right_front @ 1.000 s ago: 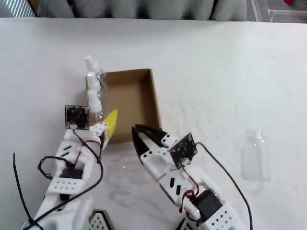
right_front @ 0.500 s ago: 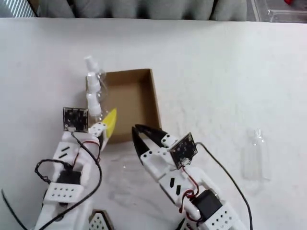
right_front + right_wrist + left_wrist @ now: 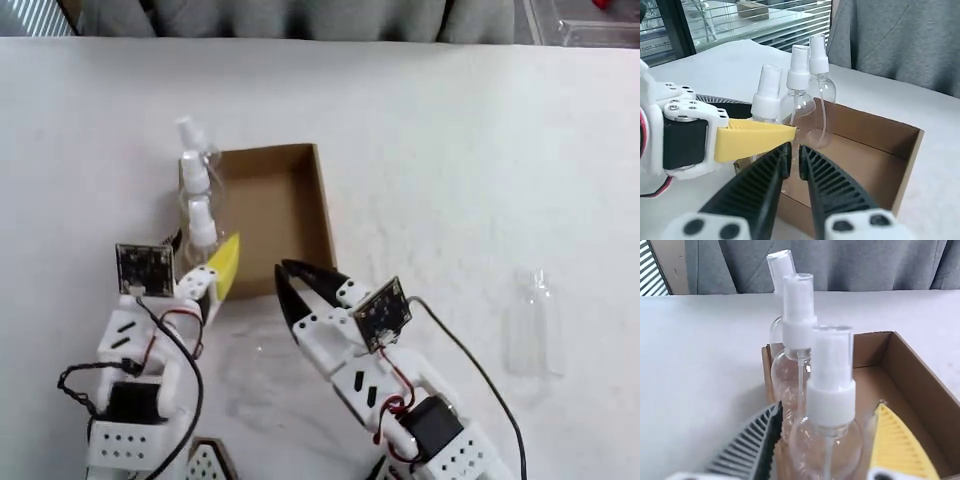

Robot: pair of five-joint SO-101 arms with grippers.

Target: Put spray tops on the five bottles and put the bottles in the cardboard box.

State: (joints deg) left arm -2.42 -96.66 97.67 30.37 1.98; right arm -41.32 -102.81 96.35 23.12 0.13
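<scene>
The cardboard box (image 3: 300,190) lies open left of the table's middle. Three clear bottles with white spray tops stand in a row along its left wall: far (image 3: 186,130), middle (image 3: 192,170), near (image 3: 201,215). My left gripper (image 3: 212,245) is open, its grey and yellow fingers on either side of the near bottle (image 3: 826,440) with small gaps. My right gripper (image 3: 283,270) is nearly shut and holds nothing, just off the box's front wall. From the right wrist view, its black fingertips (image 3: 794,148) sit beside the left gripper's yellow finger (image 3: 755,137). A capless clear bottle (image 3: 530,325) lies far right.
The two grippers are close together at the box's front left corner (image 3: 215,290). A clear plastic bin (image 3: 585,20) sits at the back right edge. White tabletop (image 3: 450,150) stretches between the box and the capless bottle.
My left arm has drawn back toward the table's front and left. The near bottle's top has shifted slightly toward that arm. The right arm has not moved.
</scene>
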